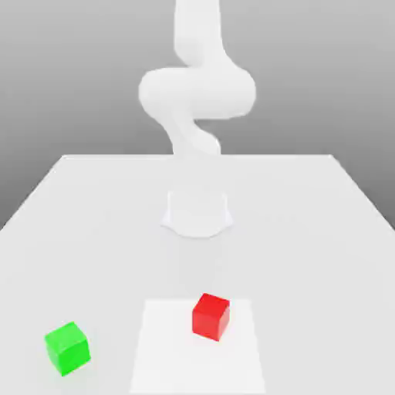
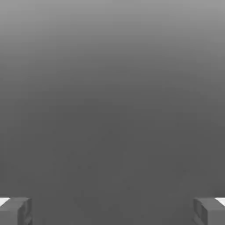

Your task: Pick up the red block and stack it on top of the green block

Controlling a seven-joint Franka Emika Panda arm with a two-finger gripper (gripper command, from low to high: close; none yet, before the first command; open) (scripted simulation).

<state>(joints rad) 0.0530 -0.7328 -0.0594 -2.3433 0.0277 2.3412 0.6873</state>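
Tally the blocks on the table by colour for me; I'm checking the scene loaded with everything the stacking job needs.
Red block: 1
Green block: 1
Total: 2 blocks, both resting apart on the table.

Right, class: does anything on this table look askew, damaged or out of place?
Nothing stands out. The red block sits flat on the paler square patch, and the green block sits flat, apart from it, towards the exterior view's left. The gripper is open, holding nothing.
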